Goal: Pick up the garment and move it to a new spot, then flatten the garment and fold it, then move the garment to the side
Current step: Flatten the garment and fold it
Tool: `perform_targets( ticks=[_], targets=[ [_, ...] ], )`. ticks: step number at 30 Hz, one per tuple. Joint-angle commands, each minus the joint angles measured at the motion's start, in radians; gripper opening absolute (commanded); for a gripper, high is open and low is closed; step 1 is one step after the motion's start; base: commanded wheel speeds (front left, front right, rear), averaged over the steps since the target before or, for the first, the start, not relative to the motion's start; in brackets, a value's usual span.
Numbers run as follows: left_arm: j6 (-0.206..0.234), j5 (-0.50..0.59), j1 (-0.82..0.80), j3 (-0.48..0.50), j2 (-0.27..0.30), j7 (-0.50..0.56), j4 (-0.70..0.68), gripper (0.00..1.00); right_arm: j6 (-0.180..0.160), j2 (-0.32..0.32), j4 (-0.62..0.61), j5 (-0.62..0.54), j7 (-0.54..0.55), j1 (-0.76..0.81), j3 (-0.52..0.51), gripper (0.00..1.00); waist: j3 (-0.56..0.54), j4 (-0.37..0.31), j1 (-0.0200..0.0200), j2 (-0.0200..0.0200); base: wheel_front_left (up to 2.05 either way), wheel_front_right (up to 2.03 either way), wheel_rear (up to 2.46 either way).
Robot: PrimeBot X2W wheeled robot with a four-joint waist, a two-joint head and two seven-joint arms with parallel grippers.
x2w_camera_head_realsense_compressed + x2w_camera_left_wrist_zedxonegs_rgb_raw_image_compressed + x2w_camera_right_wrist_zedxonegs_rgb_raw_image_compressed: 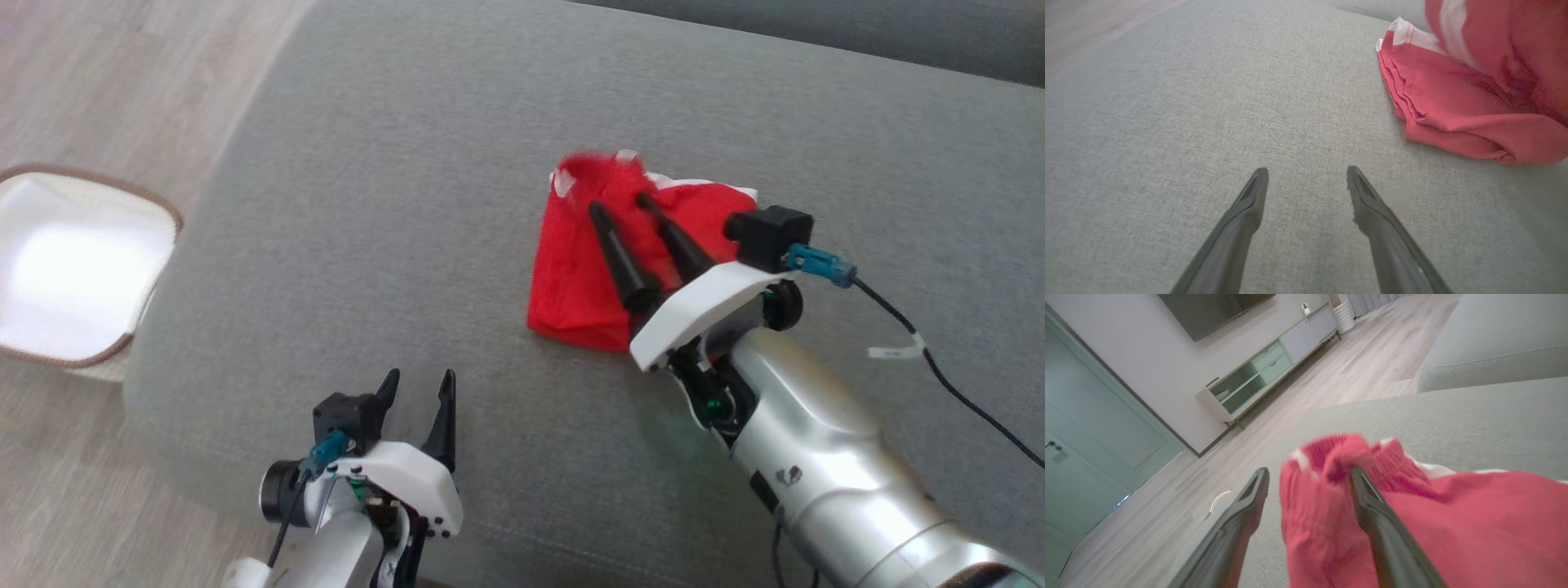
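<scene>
Nearest, at the left, the left gripper [420,377] hovers over bare grey sofa cushion [392,188], its fingers spread and empty. Farther and to the right, the right gripper [620,204] reaches over the red garment [571,282], which lies bunched on the cushion with white trim at its far edge. Its fingers are spread too, and blurred cloth is bunched between and against them. Off the cushion's left edge, a white basket [176,219] sits on the wooden floor [122,82].

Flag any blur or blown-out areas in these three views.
Head view: the white fabric basket with brown trim is blown out, and the top edge of the crumpled red cloth garment smears. Left wrist view: its raised upper-right part is motion-blurred. Right wrist view: its bunched top is soft.
</scene>
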Motion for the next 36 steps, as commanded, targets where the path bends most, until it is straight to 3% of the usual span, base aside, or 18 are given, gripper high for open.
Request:
perform_targets(
  ticks=[1, 8, 15, 21, 26, 36],
  targets=[
    [0.007, -0.003, -0.029, 0.038, 0.009, -0.005, -0.033, 1.00, 0.007, 0.017, -0.019, 0.009, -0.019, -0.030, 0.005, 1.00, 0.000, -0.014, 0.0000, 0.0000, 0.00, 0.00, 0.00],
    [0.012, 0.026, -0.035, 0.080, 0.009, -0.005, -0.049, 1.00, 0.007, 0.017, 0.024, -0.009, -0.067, -0.044, -0.066, 1.00, -0.002, -0.109, 0.0000, 0.0000, 0.00, 0.00, 0.00],
    [0.031, 0.095, -0.037, 0.147, 0.009, -0.005, -0.090, 1.00, 0.007, 0.017, -0.035, -0.285, -0.068, 0.036, -0.372, 1.00, -0.009, -0.196, 0.0000, 0.0000, 0.00, 0.00, 0.00],
    [0.047, 0.166, -0.012, 0.205, 0.009, -0.005, -0.124, 1.00, 0.007, 0.017, -0.124, -0.471, -0.068, 0.165, -0.527, 1.00, -0.021, -0.249, 0.0000, 0.0000, 0.00, 0.00, 0.00],
    [0.047, 0.199, 0.019, 0.240, 0.009, -0.005, -0.140, 1.00, 0.007, 0.017, -0.171, -0.561, -0.068, 0.257, -0.583, 1.00, -0.042, -0.276, 0.0000, 0.0000, 0.00, 0.00, 0.00],
    [0.055, 0.223, 0.100, 0.297, 0.009, -0.005, -0.167, 1.00, 0.007, 0.017, -0.193, -0.600, -0.068, 0.377, -0.587, 1.00, -0.109, -0.295, 0.0000, 0.0000, 0.00, 0.00, 0.00]
  ],
)
